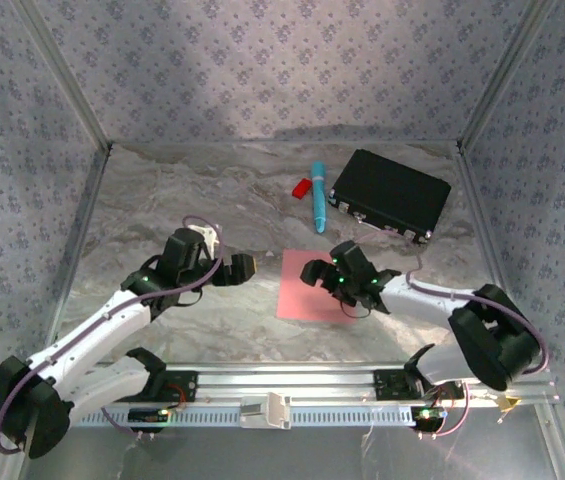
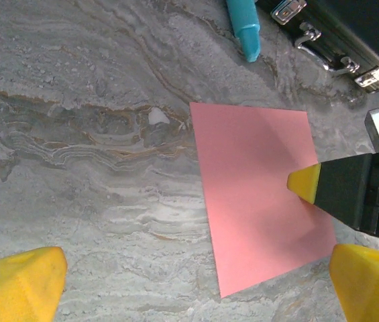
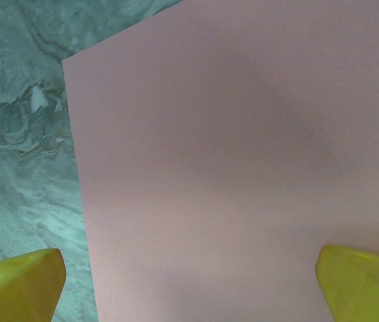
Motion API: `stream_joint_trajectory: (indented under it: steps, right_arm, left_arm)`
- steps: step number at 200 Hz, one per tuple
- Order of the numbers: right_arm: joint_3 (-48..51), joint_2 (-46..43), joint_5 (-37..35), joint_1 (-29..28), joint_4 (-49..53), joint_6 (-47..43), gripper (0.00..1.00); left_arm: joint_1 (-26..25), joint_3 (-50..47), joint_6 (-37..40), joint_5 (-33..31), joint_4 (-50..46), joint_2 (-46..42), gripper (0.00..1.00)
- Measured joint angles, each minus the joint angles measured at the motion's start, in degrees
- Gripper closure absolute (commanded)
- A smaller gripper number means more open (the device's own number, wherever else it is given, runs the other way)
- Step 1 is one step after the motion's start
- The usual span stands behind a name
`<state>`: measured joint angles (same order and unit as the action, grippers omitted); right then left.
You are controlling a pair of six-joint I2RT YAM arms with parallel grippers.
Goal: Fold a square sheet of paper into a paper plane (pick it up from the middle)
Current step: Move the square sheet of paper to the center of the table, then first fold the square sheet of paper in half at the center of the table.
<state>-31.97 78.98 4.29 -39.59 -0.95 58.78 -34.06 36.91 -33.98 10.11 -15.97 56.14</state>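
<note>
We're at the start: the square sheet of paper [image 1: 302,298] lies flat on the table [image 1: 162,200] w/ no folds yet, right gripper [image 1: 337,272] wide open just over it, left gripper [image 1: 240,268] open beside it, holding nothing.

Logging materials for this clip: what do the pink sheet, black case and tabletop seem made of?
The square sheet of paper: thin matte pink paper, lying flat with crisp edges. The black case: likely hard plastic, matte, with shiny metal latches. The table: grey marble-look surface, perhaps printed laminate; real stone cannot be ruled out.
</note>
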Motion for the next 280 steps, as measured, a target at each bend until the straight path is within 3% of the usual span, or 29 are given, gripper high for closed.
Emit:
stream_joint_trajectory:
  steps: [61,121,170,197,219,248,280]
  right_arm:
    - [-6.3,8.4,-0.5,-6.5,-4.5,6.0,0.01]
    - [-7.0,12.1,-0.7,-9.7,-13.7,8.2,0.01]
    - [-3.1,-2.3,-11.1,-10.0,-4.6,7.2,0.01]
    - [0.0,-13.8,-18.1,-9.8,-0.3,6.3,0.01]
    - [3.5,-21.0,-19.7,-7.9,2.7,5.9,0.01]
    - [4.7,-24.0,-20.3,-3.7,7.9,6.4,0.01]
    - [4.7,-24.0,-20.3,-3.3,10.3,6.8,0.01]
  left_arm:
    - [0.0,0.9,-0.4,0.0,-1.0,4.3,0.01]
    - [0.0,4.2,-1.6,1.9,-2.7,9.2,0.14]
    - [-0.7,8.4,-1.4,3.0,-5.7,15.0,0.21]
    - [-3.3,12.9,-1.0,2.1,-8.8,20.3,0.23]
    - [-5.9,18.2,-0.7,0.7,-12.2,26.7,0.23]
    - [-9.3,24.8,-0.4,-1.6,-16.8,35.2,0.22]
    - [-12.9,33.6,-1.4,-7.6,-24.9,44.3,0.14]
